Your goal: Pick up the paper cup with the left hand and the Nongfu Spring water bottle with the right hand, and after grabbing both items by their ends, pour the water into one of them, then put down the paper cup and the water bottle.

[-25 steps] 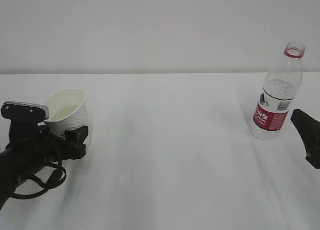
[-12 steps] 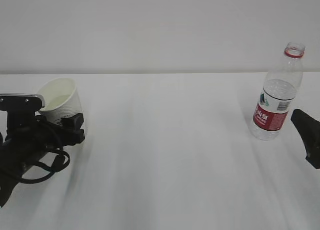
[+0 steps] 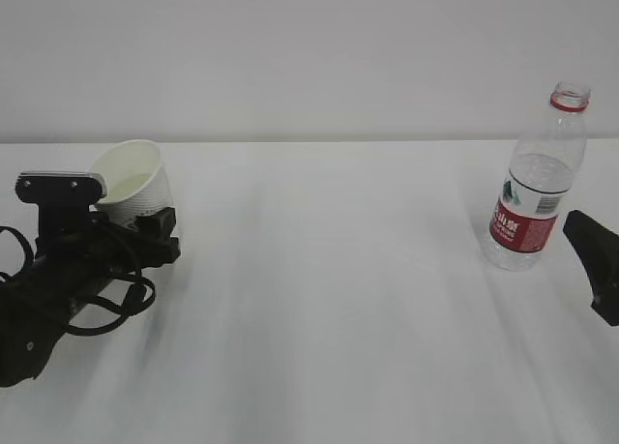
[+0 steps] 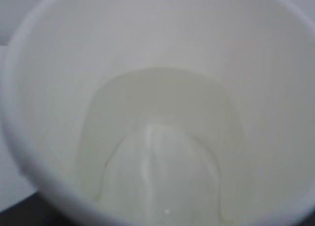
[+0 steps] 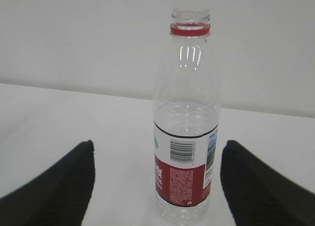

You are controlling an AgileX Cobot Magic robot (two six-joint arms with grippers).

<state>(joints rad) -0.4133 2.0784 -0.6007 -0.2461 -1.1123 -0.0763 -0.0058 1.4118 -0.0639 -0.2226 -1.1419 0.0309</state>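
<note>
White paper cup (image 3: 132, 188) with water (image 4: 162, 152) inside, tilted, gripped by left end effector (image 3: 145, 236) low over bench (image 3: 329, 299). Bottle (image 3: 538, 178) stands upright, uncapped, in front of wide-open right end effector (image 5: 157, 181) fingers, untouched. Step: holding cup. Next: level cup, release.

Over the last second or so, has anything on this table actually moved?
Yes, on the left. The left tool, holding the tilted paper cup with water inside, drifted left and then came back right, ending slightly higher; the cup went with it and stays gripped. The Nongfu Spring water bottle stands uncapped where it was, and the right tool waits open, not touching it.
</note>
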